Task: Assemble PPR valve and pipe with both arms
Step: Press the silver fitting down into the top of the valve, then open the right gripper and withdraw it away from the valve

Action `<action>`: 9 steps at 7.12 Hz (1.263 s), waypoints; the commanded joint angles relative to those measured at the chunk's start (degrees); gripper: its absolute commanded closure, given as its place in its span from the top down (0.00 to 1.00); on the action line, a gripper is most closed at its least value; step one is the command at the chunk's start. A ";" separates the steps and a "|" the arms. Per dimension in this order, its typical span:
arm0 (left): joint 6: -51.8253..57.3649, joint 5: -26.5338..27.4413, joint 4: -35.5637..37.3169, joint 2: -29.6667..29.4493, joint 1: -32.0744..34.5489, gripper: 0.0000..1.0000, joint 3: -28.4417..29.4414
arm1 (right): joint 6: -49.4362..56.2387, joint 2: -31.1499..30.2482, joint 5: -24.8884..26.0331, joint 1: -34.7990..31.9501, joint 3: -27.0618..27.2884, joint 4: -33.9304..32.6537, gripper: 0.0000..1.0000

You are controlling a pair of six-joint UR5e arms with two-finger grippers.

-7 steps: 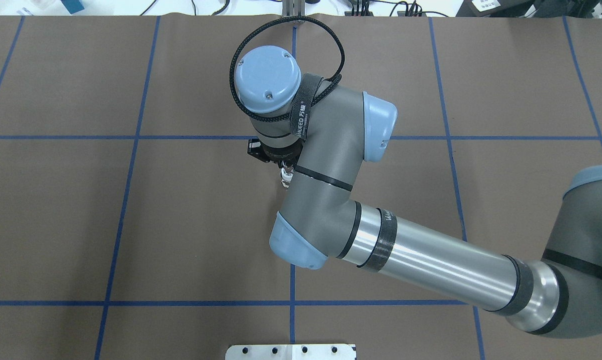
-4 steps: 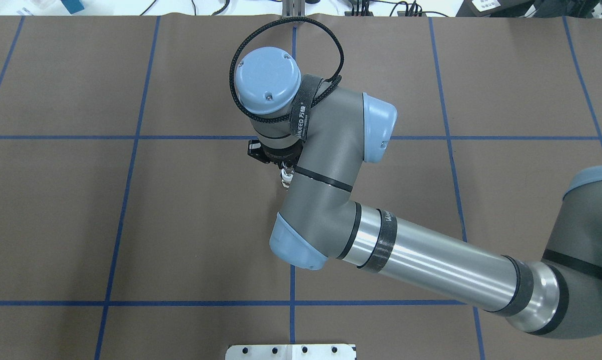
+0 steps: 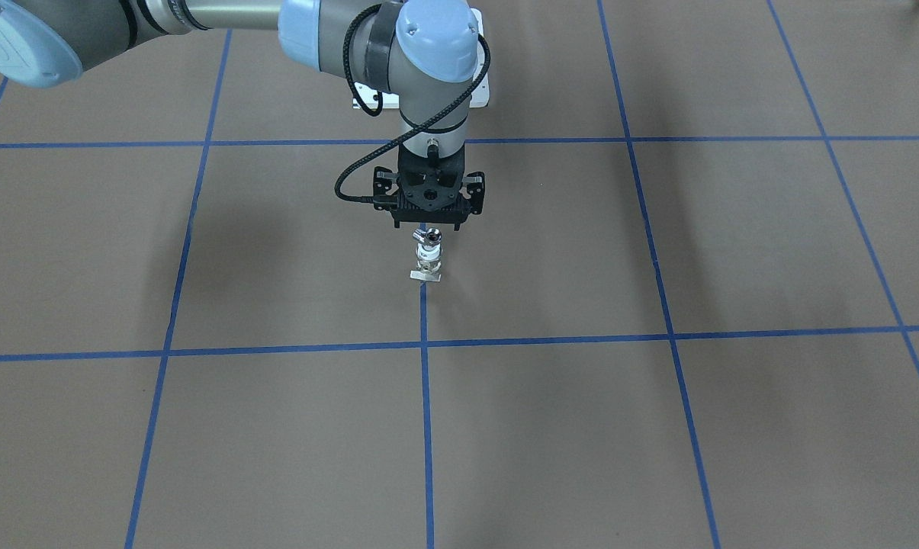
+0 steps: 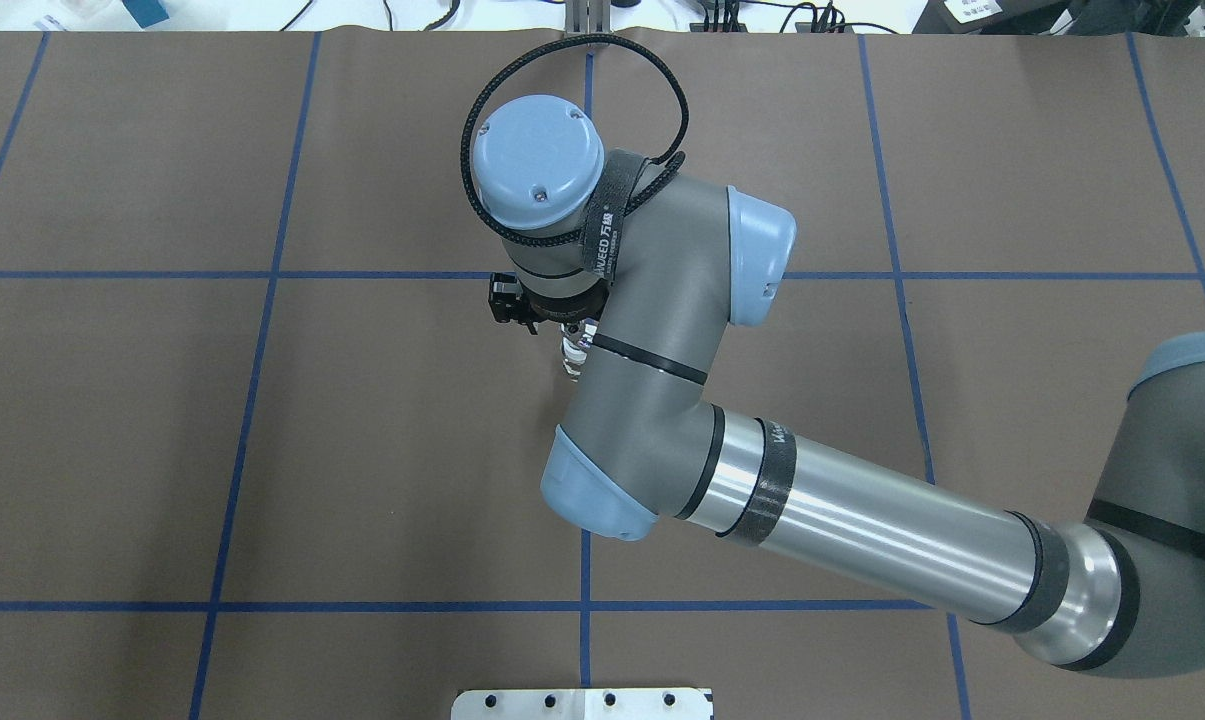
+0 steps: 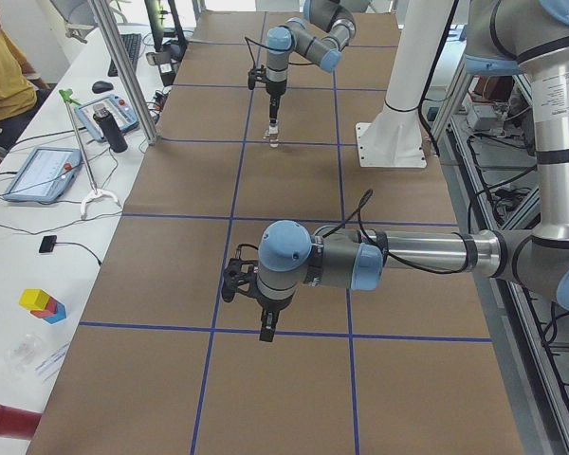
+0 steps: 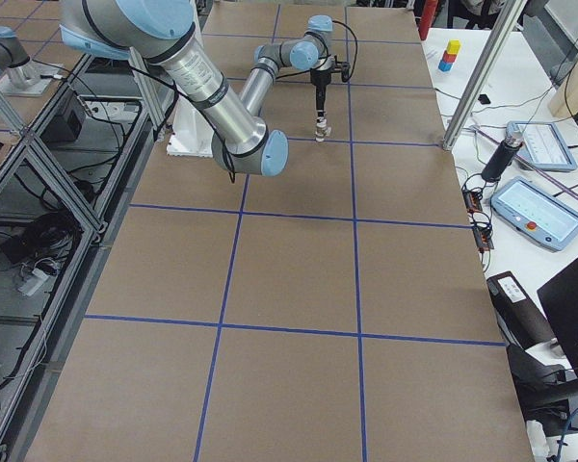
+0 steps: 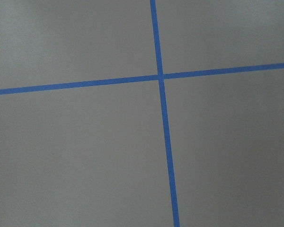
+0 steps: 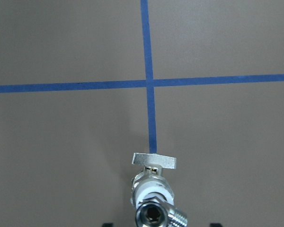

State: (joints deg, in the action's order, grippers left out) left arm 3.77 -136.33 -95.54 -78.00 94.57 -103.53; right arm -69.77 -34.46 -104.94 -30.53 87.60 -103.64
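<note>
A small silver metal valve with a white middle part (image 3: pixel 427 259) stands upright on the brown table, on a blue tape line. It also shows in the right wrist view (image 8: pixel 153 198) with its flat handle toward the tape crossing. My right gripper (image 3: pixel 428 226) hangs straight above it, pointing down. Its fingertips show at the bottom edge of the right wrist view, wide apart on either side of the valve, so it is open. My left gripper (image 5: pixel 267 330) hovers over the table far from the valve, empty. I cannot tell whether it is open or shut. No separate pipe shows.
The white bolted pedestal (image 5: pixel 391 142) stands at the robot's side of the table. A side bench holds tablets (image 5: pixel 40 172), a dark bottle (image 5: pixel 114 130) and coloured blocks (image 5: pixel 42 303). An operator in yellow (image 5: pixel 0 81) sits there. Blue tape lines grid the table (image 4: pixel 262 400).
The black gripper part under the right wrist has shifted slightly left in the overhead view. The valve stays in the same spot.
</note>
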 commanded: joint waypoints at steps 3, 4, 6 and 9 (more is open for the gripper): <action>0.44 0.10 -1.39 1.17 0.00 1.00 0.00 | 6.11 0.45 -8.48 -9.32 3.01 -0.59 0.99; 0.01 0.45 -2.10 1.18 -0.09 1.00 0.09 | 9.88 0.45 -11.32 -13.63 3.10 -1.47 1.00; -0.87 0.72 -0.19 1.27 -0.18 1.00 0.79 | 23.21 -2.34 -18.61 -23.82 3.11 -4.19 1.00; 4.01 4.14 5.42 0.31 -2.97 1.00 0.70 | 48.77 -13.57 -21.62 -35.09 3.11 -3.59 1.00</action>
State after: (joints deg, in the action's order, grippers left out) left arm 4.61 -133.60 -93.25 -77.07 93.23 -102.85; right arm -32.03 -42.92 -125.21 -60.95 90.70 -107.48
